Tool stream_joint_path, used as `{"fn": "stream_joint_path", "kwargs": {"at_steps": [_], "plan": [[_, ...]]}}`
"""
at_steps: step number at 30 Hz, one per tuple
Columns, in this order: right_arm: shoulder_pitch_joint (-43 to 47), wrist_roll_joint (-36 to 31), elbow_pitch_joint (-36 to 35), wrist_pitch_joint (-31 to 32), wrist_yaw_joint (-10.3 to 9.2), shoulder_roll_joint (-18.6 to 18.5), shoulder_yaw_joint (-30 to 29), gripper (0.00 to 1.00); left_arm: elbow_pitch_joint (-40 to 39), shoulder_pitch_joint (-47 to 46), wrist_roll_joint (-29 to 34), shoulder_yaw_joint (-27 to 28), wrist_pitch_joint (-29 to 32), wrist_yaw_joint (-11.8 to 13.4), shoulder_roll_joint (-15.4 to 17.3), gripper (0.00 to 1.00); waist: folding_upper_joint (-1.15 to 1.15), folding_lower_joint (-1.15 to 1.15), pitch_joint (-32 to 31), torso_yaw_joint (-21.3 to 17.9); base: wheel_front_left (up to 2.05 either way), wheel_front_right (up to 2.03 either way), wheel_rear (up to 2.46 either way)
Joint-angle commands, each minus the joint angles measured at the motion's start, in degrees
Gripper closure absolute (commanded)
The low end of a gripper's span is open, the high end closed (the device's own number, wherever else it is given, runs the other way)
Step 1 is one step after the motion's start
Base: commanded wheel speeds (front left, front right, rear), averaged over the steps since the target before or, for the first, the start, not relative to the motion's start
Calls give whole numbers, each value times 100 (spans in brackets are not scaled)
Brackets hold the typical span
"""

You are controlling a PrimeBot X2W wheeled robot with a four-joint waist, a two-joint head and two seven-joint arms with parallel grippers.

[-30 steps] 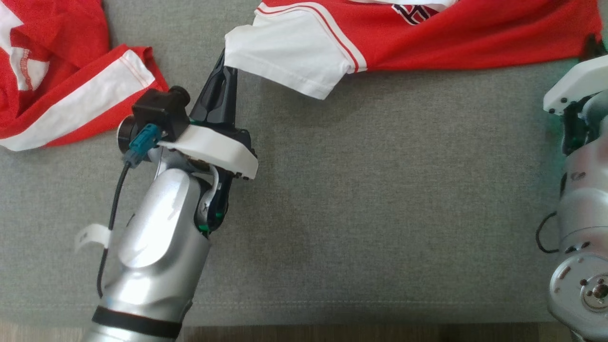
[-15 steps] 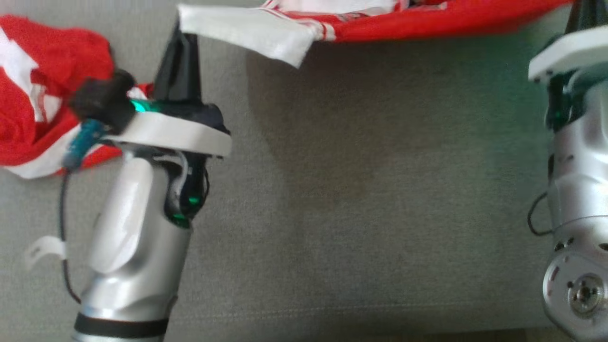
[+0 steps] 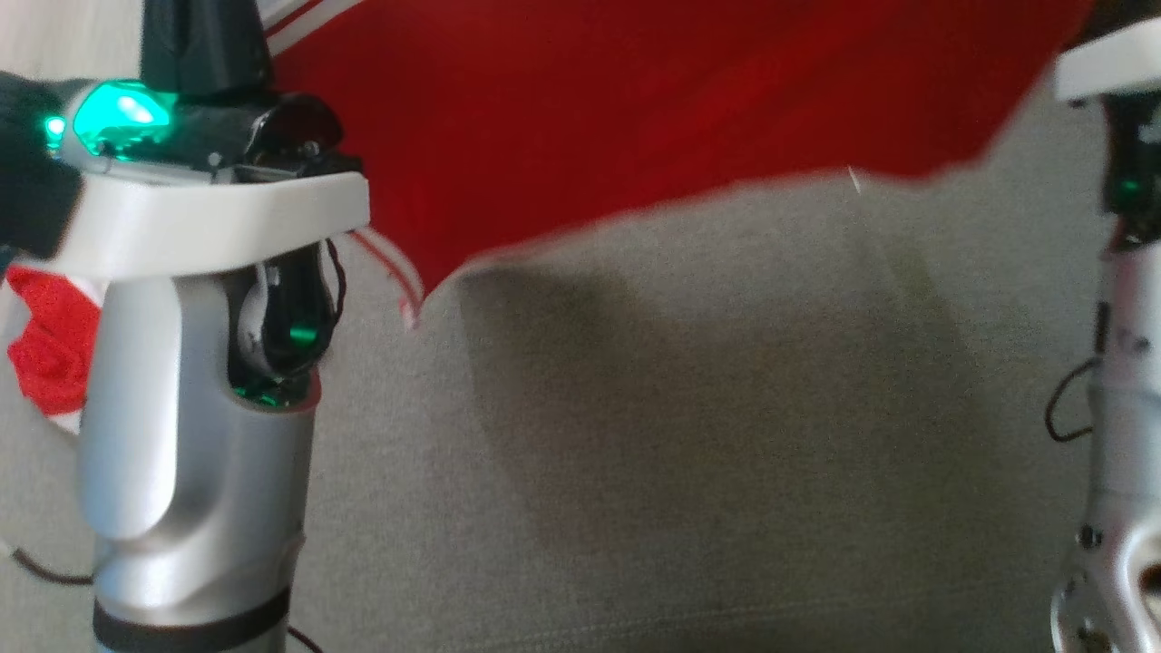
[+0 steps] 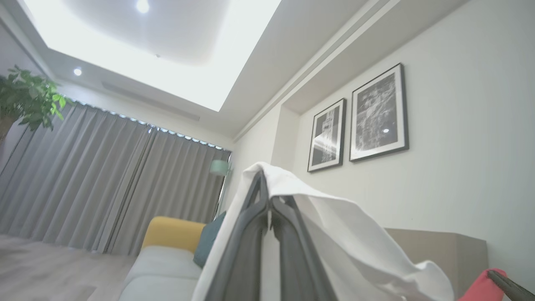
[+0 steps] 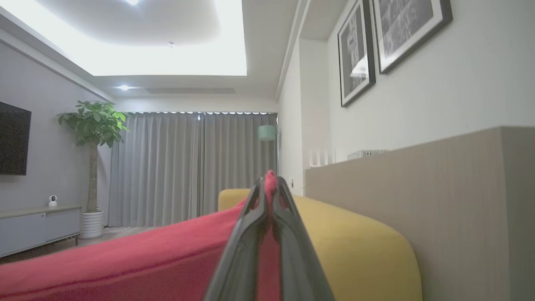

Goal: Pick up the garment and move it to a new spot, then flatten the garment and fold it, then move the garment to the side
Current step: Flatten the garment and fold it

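The garment (image 3: 635,100), a red jersey with white sleeves and red-and-white striped trim, is lifted off the grey fabric surface (image 3: 726,544) and stretched in the air between the two arms, above the far part of the surface. Its lower edge runs from high at the right down to a trimmed corner that hangs lowest near the left arm, and it touches the surface nowhere that can be seen. A broad shadow (image 3: 680,390) lies on the fabric beneath it. The left gripper (image 4: 267,200) has its two dark fingers pressed together on the white sleeve (image 4: 334,225), which drapes over the fingertips and falls away to the right in the left wrist view. The right gripper (image 5: 269,188) is likewise squeezed closed, pinching a fold of the red cloth that pokes out just above its tips, the rest of the red cloth sloping away to the lower left of the right wrist view. A second red-and-white garment (image 3: 50,354) lies crumpled at the left edge of the surface, partly hidden behind the left forearm. Beyond, the wrist views show two framed pictures (image 4: 378,113) on a pale wall, grey curtains (image 5: 188,167), a potted plant (image 5: 94,125), a yellow sofa (image 5: 355,242) and a television (image 5: 14,140).
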Motion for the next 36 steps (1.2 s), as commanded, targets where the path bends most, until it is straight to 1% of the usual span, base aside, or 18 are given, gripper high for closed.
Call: {"fn": "stream_joint_path", "kwargs": {"at_steps": [1, 5, 8, 11, 13, 16, 18, 21, 22, 23, 25, 28, 30, 31, 33, 36], "plan": [[-64, 30, -508, 199, 37, 26, 86, 100, -284, -247, 85, 197, -27, 51, 119, 100, 0, 1, -208, -98, 0, 0, 0], [343, -20, -1763, 970, 37, 124, -105, 100, -707, -311, 218, 232, 101, 163, 228, 100, 0, 1, -225, -101, 0, 0, 0], [505, -79, -2538, 1474, 37, 229, -243, 100, -939, -493, 322, 243, 312, 176, 386, 100, 0, 1, -93, -108, 0, 0, 0], [455, -155, -2914, 1846, 37, 302, -314, 100, -864, -805, 412, 218, 544, 100, 577, 100, 0, 1, 166, -131, 0, 0, 0], [285, -146, -2913, 1999, 37, 345, -319, 100, -616, -1113, 423, 197, 691, -5, 699, 100, 0, 1, 414, -158, 0, 0, 0], [-234, -116, -2511, 2076, 37, 387, -371, 100, -1, -1751, 374, 155, 900, -230, 857, 100, 0, 1, 889, -180, 0, 0, 0], [-748, -140, -2030, 1911, 37, 395, -363, 100, 563, -2264, 450, 125, 910, -384, 1009, 100, 0, 1, 1188, -200, 0, 0, 0], [-1604, -312, -1033, 1442, 37, 235, -234, 100, 1460, -3070, 553, 97, 723, -539, 1118, 100, 0, 1, 1538, -208, 0, 0, 0], [-1604, -312, -1033, 1442, 37, 235, -234, 100, 1460, -3070, 553, 97, 723, -539, 1118, 100, 0, 1, 1538, -208, 0, 0, 0], [-2198, -428, -296, 1040, 37, 167, -330, 100, 2037, -3606, 610, 72, 519, -597, 1119, 100, 0, 1, 1701, -184, 0, 0, 0], [-2764, -622, 349, 564, 37, 39, -374, 100, 2522, -4141, 695, 41, 301, -619, 1089, 100, 0, 1, 1857, -123, 0, 0, 0], [-3439, -789, 1162, -93, 37, -10, -641, 100, 3095, -4752, 727, 93, 77, -596, 978, 100, 0, 1, 2005, -37, 0, 0, 0], [-3744, -858, 1597, -463, 37, -24, -727, 100, 3352, -4977, 735, 127, 11, -598, 909, 100, 0, 1, 2079, 8, 0, 0, 0], [-3744, -858, 1597, -463, 37, -24, -727, 100, 3352, -4977, 735, 127, 11, -598, 909, 100, 0, 1, 2079, 8, 0, 0, 0], [-3911, -823, 1976, -723, 37, -7, -819, 100, 3539, -5045, 750, 118, -15, -640, 847, 100, 0, 1, 2153, 48, 0, 0, 0], [-3877, -787, 2464, -910, 37, -40, -762, 100, 3594, -4893, 778, 89, -23, -732, 752, 100, 0, 1, 2269, 103, 0, 0, 0]]}}
